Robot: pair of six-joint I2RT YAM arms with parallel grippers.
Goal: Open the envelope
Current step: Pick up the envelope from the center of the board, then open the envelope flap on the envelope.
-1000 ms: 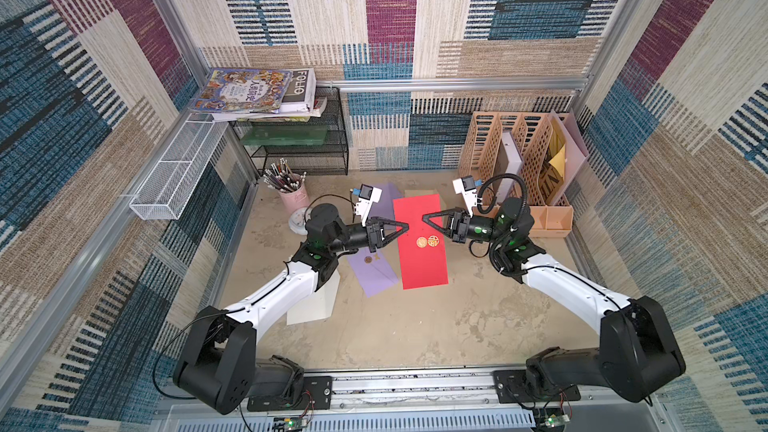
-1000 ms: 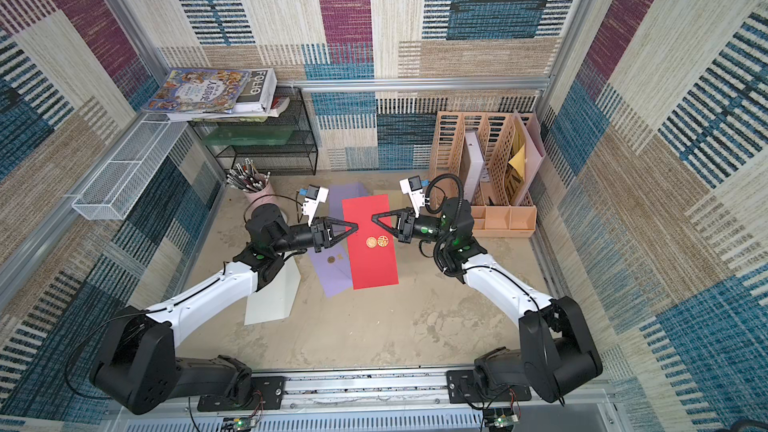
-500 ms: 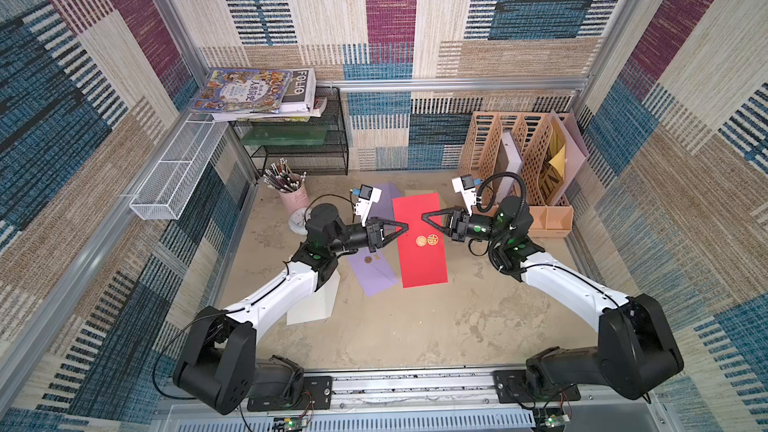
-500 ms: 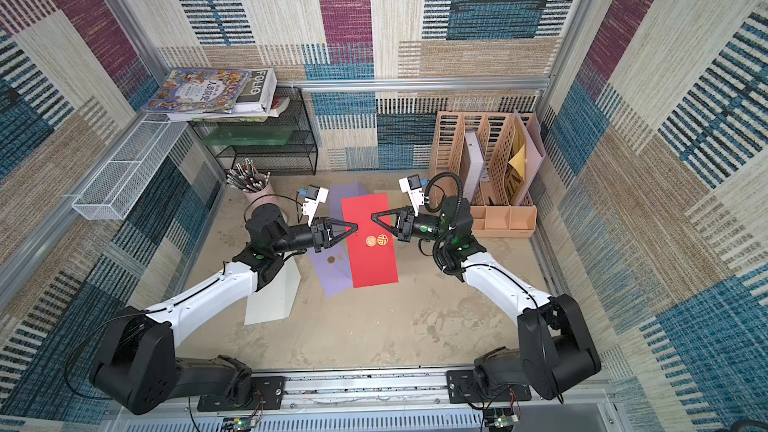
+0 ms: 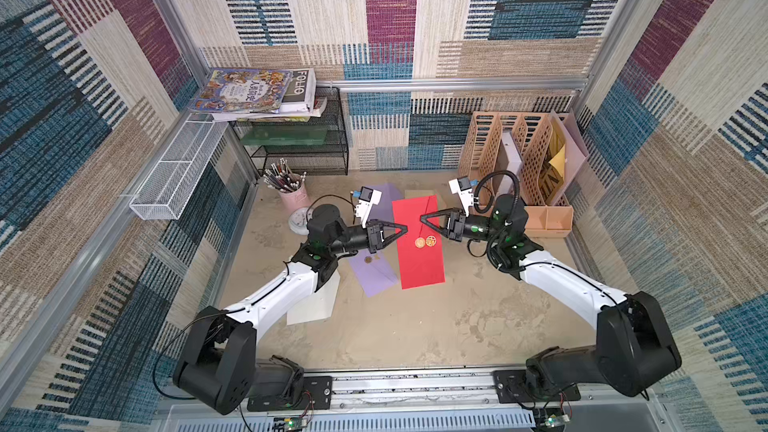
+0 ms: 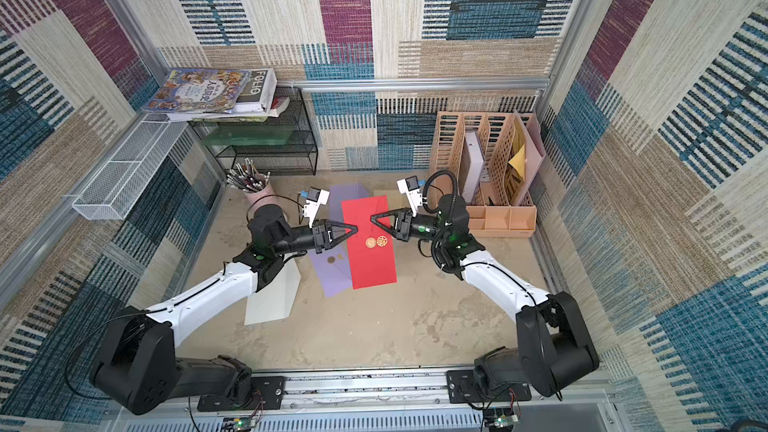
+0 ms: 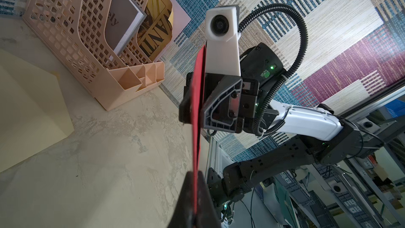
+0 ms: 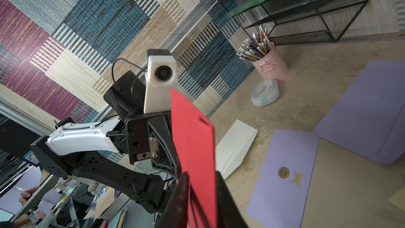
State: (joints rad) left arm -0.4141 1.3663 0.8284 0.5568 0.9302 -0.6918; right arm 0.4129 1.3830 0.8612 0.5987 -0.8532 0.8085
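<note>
The red envelope with a gold seal hangs above the table between the two arms in both top views. My left gripper is shut on its left long edge, and the red sheet runs edge-on between the closed fingers. My right gripper is at the opposite edge. Its jaws stand apart, with the red envelope passing between the fingers.
A purple envelope and a white envelope lie on the table left of the red one. A pink pen cup and a small clock stand behind the left arm. A peach file rack is at the back right, a black wire shelf at the back left.
The right gripper's jaws have parted from the red envelope's edge. The left gripper keeps its hold, and neither arm nor the envelope has visibly shifted.
</note>
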